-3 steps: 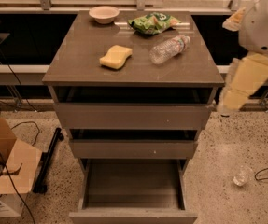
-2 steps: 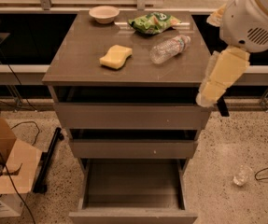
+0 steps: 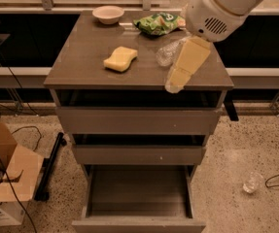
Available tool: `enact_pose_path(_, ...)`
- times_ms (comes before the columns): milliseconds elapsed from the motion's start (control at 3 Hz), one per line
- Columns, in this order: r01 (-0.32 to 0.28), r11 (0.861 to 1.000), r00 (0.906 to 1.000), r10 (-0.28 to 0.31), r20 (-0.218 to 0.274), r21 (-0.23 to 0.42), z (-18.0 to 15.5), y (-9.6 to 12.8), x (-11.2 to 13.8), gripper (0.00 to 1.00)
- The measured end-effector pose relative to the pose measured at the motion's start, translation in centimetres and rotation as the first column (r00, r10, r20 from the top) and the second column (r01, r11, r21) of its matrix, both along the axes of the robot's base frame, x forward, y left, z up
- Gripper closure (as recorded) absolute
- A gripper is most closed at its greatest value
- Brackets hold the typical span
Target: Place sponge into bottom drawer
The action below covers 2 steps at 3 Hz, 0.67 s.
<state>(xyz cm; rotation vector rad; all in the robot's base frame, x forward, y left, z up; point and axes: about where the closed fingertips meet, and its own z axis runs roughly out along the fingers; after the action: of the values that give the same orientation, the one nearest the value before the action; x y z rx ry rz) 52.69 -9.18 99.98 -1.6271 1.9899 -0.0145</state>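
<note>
Camera view: the sponge (image 3: 120,58) lies flat on top of the cabinet (image 3: 80,67), left of its centre and touching nothing; the gripper (image 3: 175,84) hangs over the cabinet's front right part, its tip near the front edge and well right of the sponge; whether it is open or closed I cannot tell; a clear bottle (image 3: 166,55) lies on the cabinet just behind it; a bowl (image 3: 108,13) and a green bag (image 3: 157,23) sit at the cabinet's back edge; the bottom drawer (image 3: 138,224), lowest in the cabinet, stands pulled out. The sponge is probably light, soft foam, squashy and springy, neither slippery nor fragile; a modest pinch from above across its narrow waist should hold it.
</note>
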Motion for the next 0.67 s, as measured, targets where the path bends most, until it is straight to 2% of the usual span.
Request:
enact_pose_path(333, -0.053, 0.997, 0.9981, 0.055, -0.029, 0.055, -0.92, 2.04, 2.44, 0.0)
enact_pose_path(667, -0.055, 0.996, 0.9977, 0.058, -0.035, 0.066, -1.12, 2.21, 2.81, 0.0)
